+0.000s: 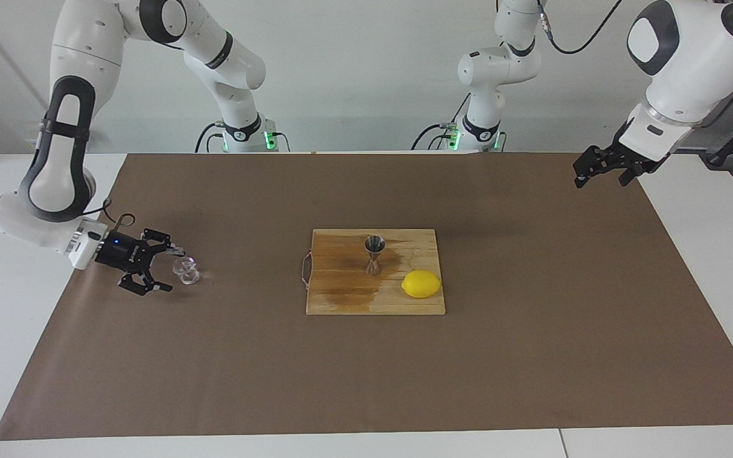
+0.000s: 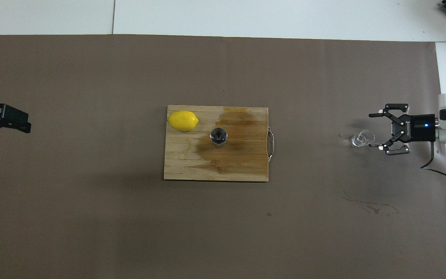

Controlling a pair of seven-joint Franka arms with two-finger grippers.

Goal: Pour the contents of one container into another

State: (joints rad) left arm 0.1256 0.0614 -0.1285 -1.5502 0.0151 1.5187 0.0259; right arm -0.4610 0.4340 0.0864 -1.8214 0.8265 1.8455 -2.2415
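The clear faceted glass cup point(image 1: 186, 271) sits on the brown mat toward the right arm's end of the table; it also shows in the overhead view point(image 2: 361, 138). My right gripper point(image 1: 174, 270) is low, open, and points at the cup, which lies just off its fingertips; it also shows in the overhead view point(image 2: 374, 131). I cannot tell if they touch. The steel jigger point(image 1: 375, 254) stands upright on the wooden board point(image 1: 341, 299), seen from above in the overhead view point(image 2: 218, 137). My left gripper point(image 1: 602, 170) is open and waits raised over the mat's edge at the left arm's end.
A yellow lemon point(image 1: 421, 284) lies on the board beside the jigger, toward the left arm's end. The board point(image 2: 184, 162) has a dark wet stain around the jigger and a metal handle point(image 2: 271, 143). A faint spill mark point(image 2: 370, 207) is on the mat point(image 1: 532, 356).
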